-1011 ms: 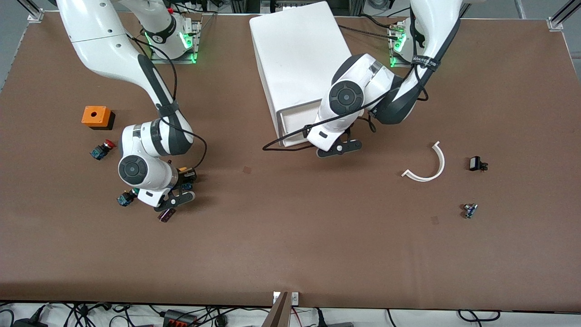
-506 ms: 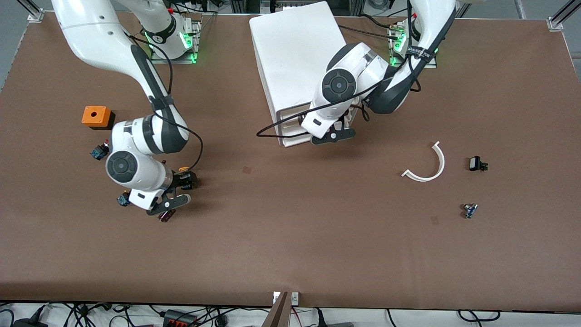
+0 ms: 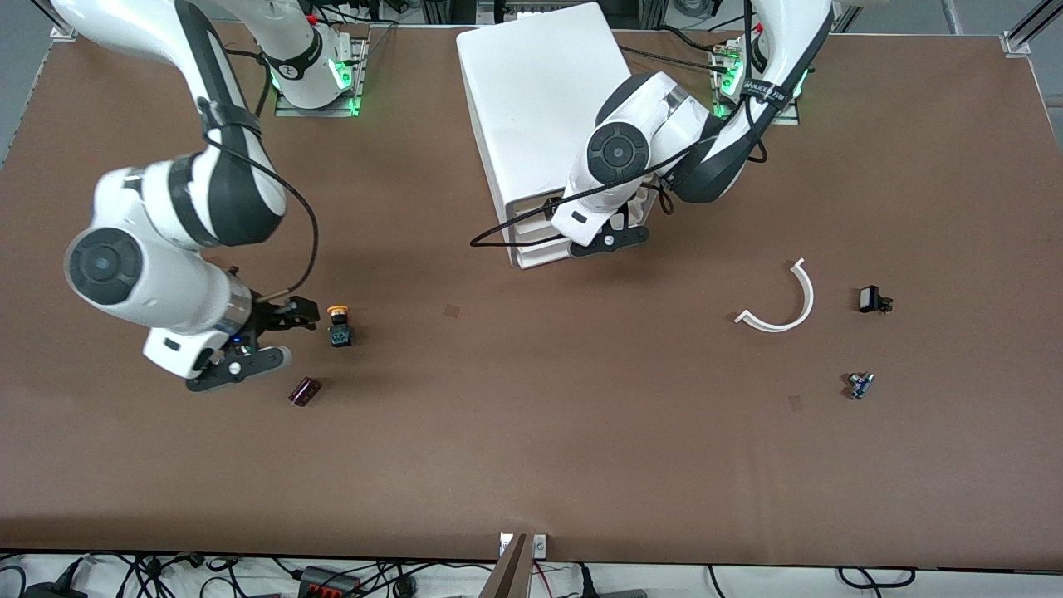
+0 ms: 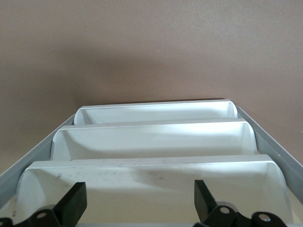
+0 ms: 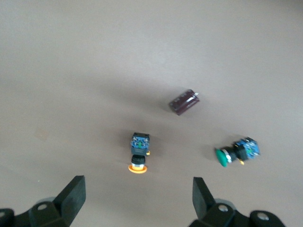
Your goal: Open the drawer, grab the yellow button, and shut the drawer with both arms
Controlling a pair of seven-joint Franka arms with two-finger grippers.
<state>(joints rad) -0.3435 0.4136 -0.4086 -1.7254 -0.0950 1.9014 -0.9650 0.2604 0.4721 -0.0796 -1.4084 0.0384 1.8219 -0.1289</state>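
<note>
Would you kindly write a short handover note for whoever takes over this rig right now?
Right gripper: open, empty, over the table beside the yellow-capped button.
Left gripper: open, at the cabinet's top drawer.
Done: button is out, lying on the table apart from the dark capacitor and the green-capped button.
Left: nothing to push; top drawer is shut, in line with the lower ones.

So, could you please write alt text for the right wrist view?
The right tool hangs open above the brown table, nothing between its fingers. Beneath it the yellow-capped button lies on its side, with a dark red cylinder and a green-capped button nearby.
</note>
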